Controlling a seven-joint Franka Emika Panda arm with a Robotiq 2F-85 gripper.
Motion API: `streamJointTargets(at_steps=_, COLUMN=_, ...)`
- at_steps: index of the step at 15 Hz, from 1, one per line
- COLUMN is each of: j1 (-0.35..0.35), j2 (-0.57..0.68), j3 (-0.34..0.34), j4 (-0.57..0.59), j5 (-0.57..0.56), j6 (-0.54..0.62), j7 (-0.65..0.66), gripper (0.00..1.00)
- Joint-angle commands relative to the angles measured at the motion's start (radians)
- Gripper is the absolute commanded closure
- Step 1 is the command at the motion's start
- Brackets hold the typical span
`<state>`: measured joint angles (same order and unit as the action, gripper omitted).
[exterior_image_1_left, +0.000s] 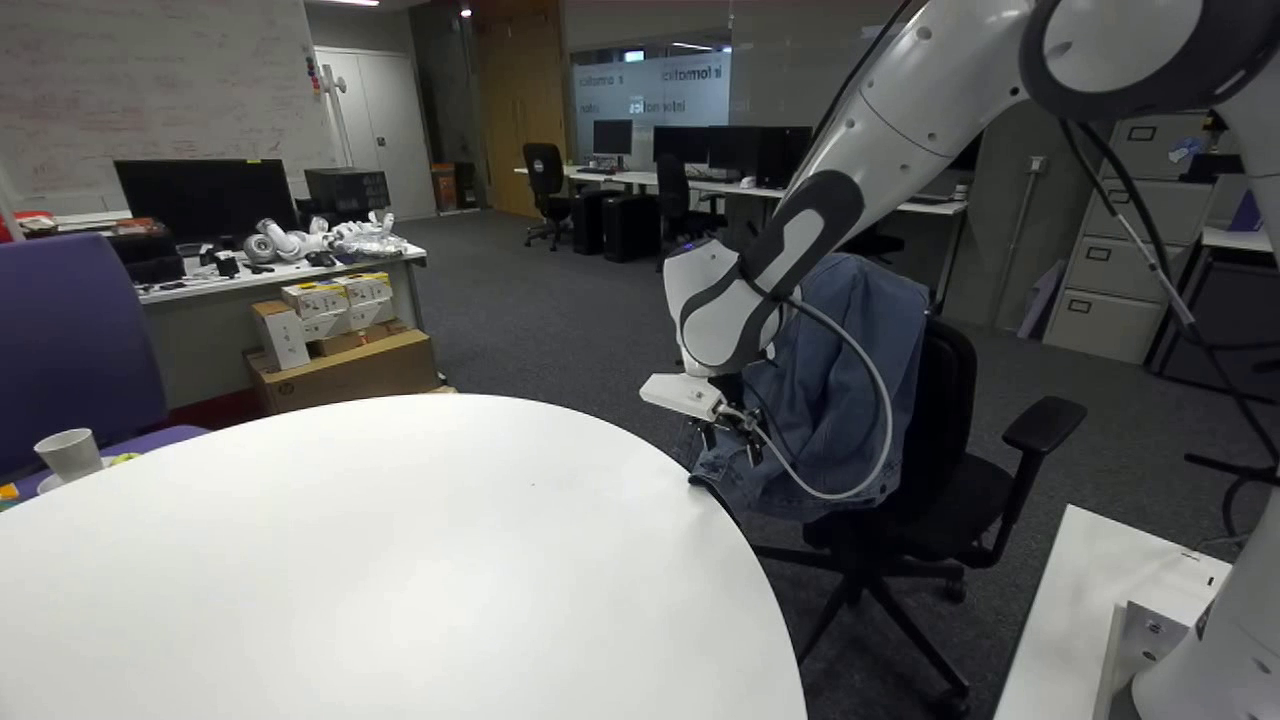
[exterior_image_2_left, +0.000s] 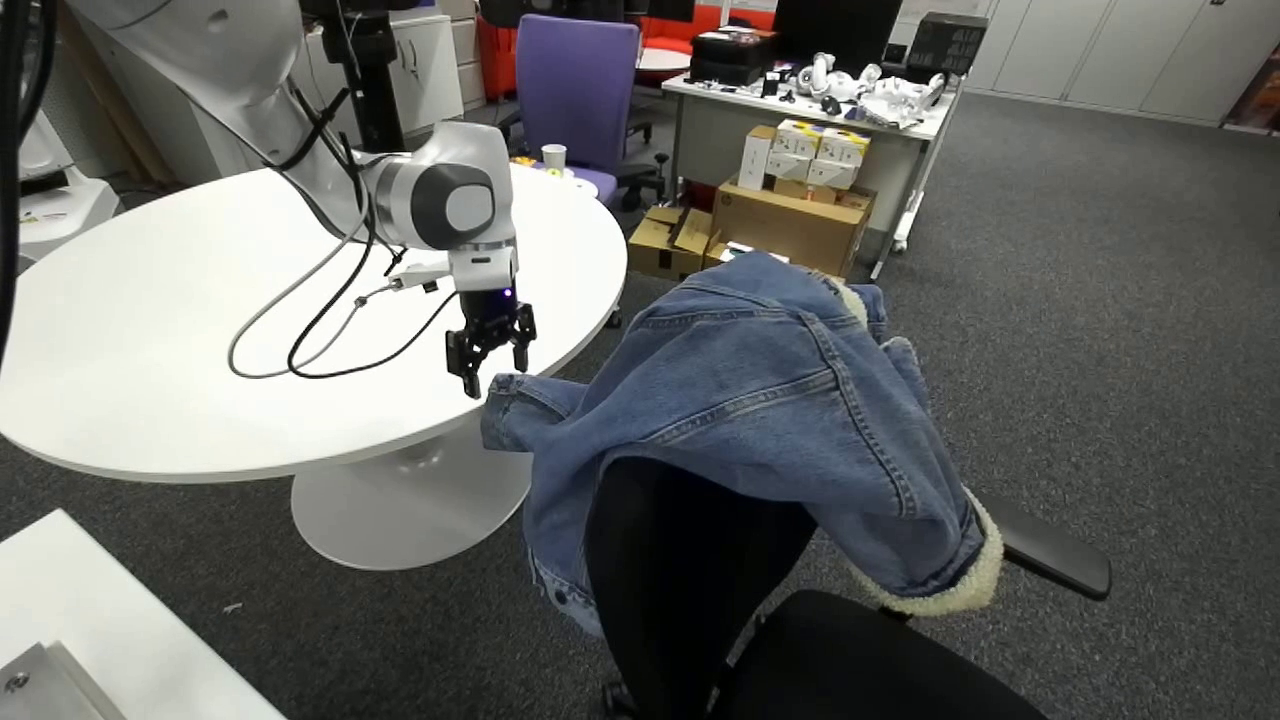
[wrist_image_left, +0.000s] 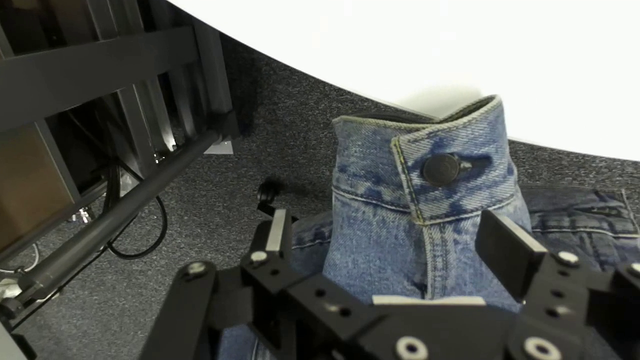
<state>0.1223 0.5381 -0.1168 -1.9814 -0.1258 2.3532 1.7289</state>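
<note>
My gripper is open and empty, pointing down near the edge of a round white table. A blue denim jacket with a cream fleece lining hangs over the back of a black office chair. One sleeve cuff sticks out toward the table edge, just below the gripper. In the wrist view the buttoned cuff lies beyond the open fingers, and the sleeve shows between them. I cannot tell whether a finger touches the denim.
A purple chair with a white cup on its seat stands across the table. Cardboard boxes sit beside a cluttered desk. The chair's armrest juts out. A cable loop hangs from the arm.
</note>
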Motion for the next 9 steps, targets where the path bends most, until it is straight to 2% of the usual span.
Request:
streamJointTargets(at_steps=1, j1=0.022, j2=-0.011, j3=-0.01, j4=-0.01, j5=-0.022, j6=0.047, j7=-0.007, gripper=0.0)
streamJointTargets(at_steps=6, j1=0.03, j2=0.0, j3=-0.006, j4=-0.003, j5=-0.014, j6=0.048, j7=-0.015, gripper=0.0)
streamJointTargets(at_steps=7, j1=0.028, j2=0.004, j3=-0.006, j4=-0.002, j5=-0.013, j6=0.049, j7=-0.017, gripper=0.02)
streamJointTargets(at_steps=8, j1=0.028, j2=0.006, j3=-0.007, j4=-0.001, j5=-0.013, j6=0.049, j7=-0.018, gripper=0.17)
streamJointTargets(at_steps=9, j1=0.026, j2=0.009, j3=-0.007, j4=0.0, j5=-0.012, j6=0.048, j7=-0.02, gripper=0.23)
